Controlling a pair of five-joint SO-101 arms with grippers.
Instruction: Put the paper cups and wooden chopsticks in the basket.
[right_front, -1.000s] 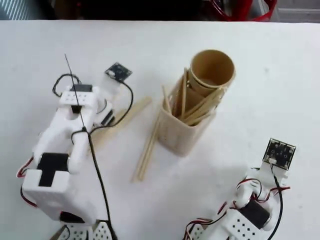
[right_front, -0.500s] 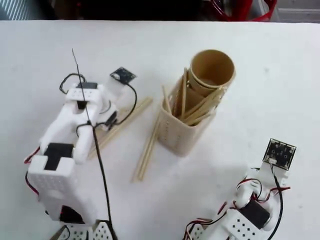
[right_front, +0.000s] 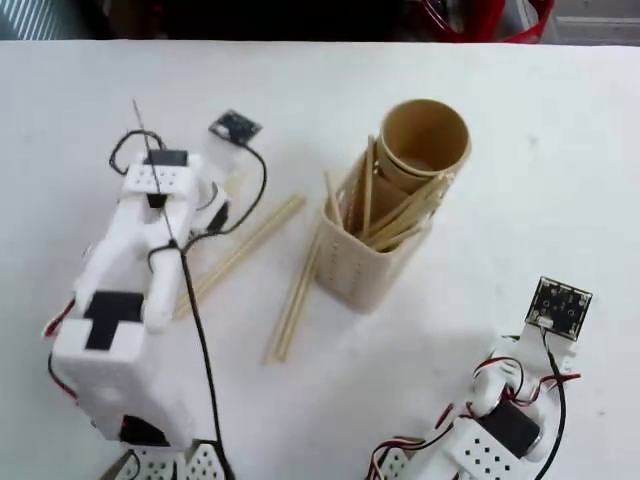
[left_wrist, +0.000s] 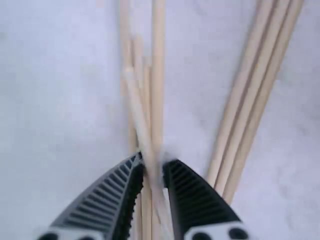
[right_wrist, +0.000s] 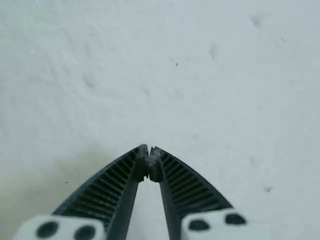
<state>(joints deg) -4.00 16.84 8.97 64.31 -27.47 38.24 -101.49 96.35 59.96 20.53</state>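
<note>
A tan basket (right_front: 352, 272) stands mid-table with a paper cup (right_front: 425, 137) and several wooden chopsticks (right_front: 400, 215) in it. Three chopsticks (right_front: 252, 238) lie slanted on the table left of the basket. My left gripper (left_wrist: 152, 163) is down on another pile left of them, shut on one chopstick (left_wrist: 142, 115); in the high view it (right_front: 218, 218) sits under the white left arm. Another bunch of chopsticks (right_front: 296, 300) (left_wrist: 252, 100) lies against the basket's left side. My right gripper (right_wrist: 149, 163) is shut and holds nothing, above bare table.
The right arm (right_front: 505, 420) is folded back at the front right corner, well away from the basket. The white table (right_front: 560, 150) has free room behind and right of the basket. A black cable (right_front: 195, 330) runs along the left arm.
The left arm swung a little to the right, then came back left, and more of the slanted chopsticks shows beside it. The right arm and the basket stayed put.
</note>
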